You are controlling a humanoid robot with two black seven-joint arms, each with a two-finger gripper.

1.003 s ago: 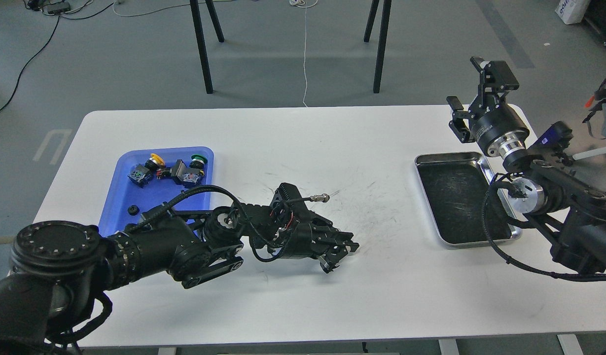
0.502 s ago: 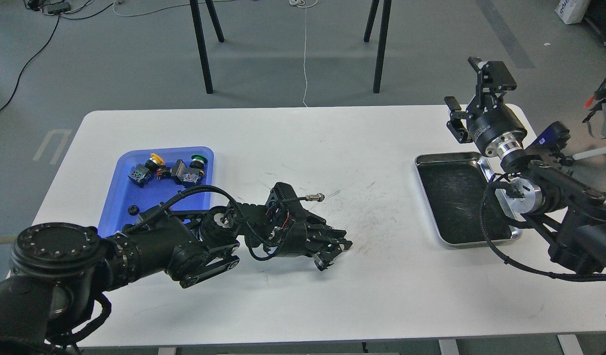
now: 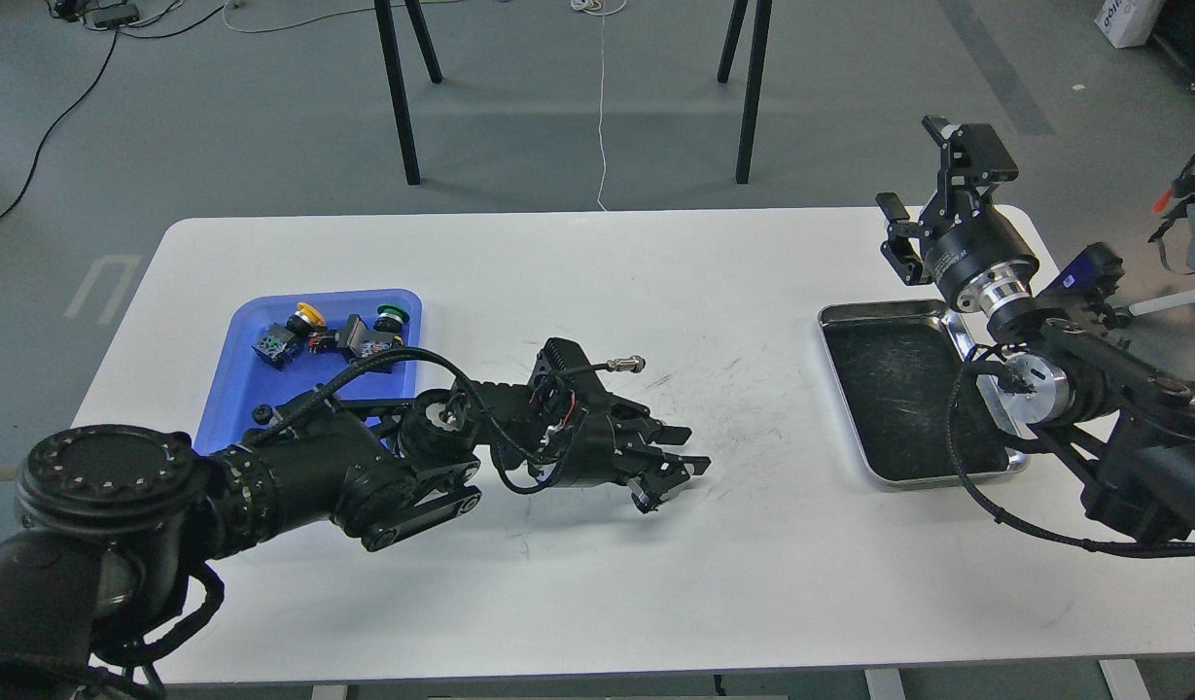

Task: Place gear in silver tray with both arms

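Note:
The silver tray (image 3: 896, 394) lies on the right of the white table with nothing in it. My left gripper (image 3: 682, 453) hovers low over the table's middle, pointing right towards the tray. Its fingers (image 3: 669, 434) are apart and nothing shows between them. My right gripper (image 3: 923, 190) is raised above the table's far right edge, just beyond the tray, open and empty. A small black gear-like piece (image 3: 258, 413) lies on the near part of the blue tray (image 3: 257, 365), partly hidden by my left arm's cable.
The blue tray on the left also holds push-button parts with a yellow cap (image 3: 305, 313) and a green cap (image 3: 391, 313). My right forearm overlaps the silver tray's right rim. Black stand legs (image 3: 399, 92) rise from the floor beyond the table.
My left gripper has lifted a little and its fingers have spread apart. My left arm still lies over the blue tray's near edge. My right gripper has hardly moved.

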